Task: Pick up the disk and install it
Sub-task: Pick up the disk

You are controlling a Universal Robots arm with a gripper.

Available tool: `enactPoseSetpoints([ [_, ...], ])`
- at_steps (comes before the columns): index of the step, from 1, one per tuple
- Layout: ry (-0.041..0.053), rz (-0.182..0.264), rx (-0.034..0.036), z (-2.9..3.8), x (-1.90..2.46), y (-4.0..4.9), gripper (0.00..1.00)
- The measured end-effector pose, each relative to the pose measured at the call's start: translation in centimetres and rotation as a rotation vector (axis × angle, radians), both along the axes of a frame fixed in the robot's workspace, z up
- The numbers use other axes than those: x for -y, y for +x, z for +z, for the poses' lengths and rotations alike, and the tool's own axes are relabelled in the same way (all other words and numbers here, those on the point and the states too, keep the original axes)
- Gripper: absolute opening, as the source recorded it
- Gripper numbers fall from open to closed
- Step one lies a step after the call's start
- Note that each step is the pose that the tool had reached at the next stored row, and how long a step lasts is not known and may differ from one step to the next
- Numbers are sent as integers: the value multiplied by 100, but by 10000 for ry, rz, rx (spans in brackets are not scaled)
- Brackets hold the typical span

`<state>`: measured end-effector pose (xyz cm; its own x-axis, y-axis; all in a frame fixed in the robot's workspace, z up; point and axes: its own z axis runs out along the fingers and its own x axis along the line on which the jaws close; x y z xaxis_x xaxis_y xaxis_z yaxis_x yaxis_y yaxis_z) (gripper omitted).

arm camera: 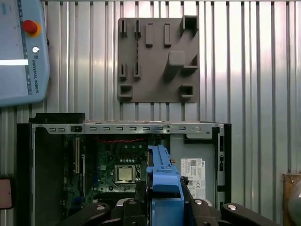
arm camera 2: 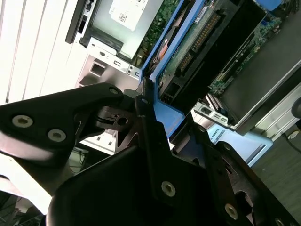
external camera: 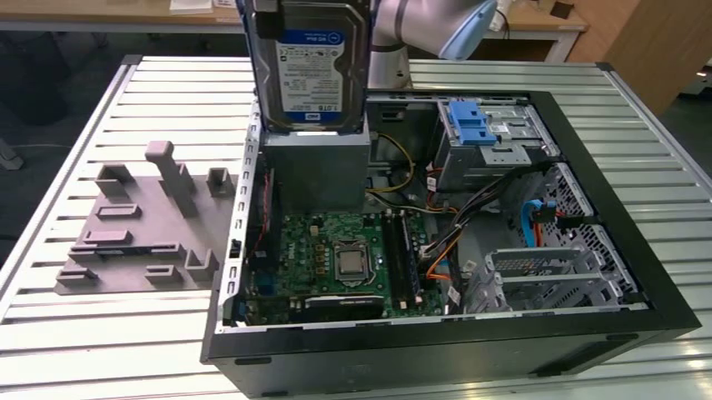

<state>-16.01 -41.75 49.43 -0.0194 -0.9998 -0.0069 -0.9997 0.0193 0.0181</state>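
The disk (external camera: 306,71) stands upright in my grip with its label turned toward the exterior view and its blue rail frame (arm camera: 164,181) round the edges, held in the air over the open computer case (external camera: 623,283). My fingers (arm camera 2: 149,134) are pinching it from both sides on that blue frame, as both wrist views show. In the exterior view its lower edge lines up with the top of the grey metal box (external camera: 317,171) that sits in a far corner of the case, and I cannot tell whether the two touch. Beside that box, lower in the case, lies the green motherboard (external camera: 333,250), and toward the exterior view's right is a drive cage with a blue latch piece (external camera: 473,125) and a bundle of cables (external camera: 468,208). The case lies on its side on the slatted metal bench (external camera: 67,333), nearer the bench edge at the exterior view's right. A grey fixture plate (external camera: 145,225) with raised blocks lies just beside the case, toward the opposite bench edge. In the first wrist view a pendant (arm camera: 21,52) with a red button sits apart from both case and plate
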Motion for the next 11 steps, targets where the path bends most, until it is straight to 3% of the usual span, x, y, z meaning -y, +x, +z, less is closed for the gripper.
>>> enactPoseSetpoints([
  [11, 0, 0, -14, 0, 67, 199, 36],
])
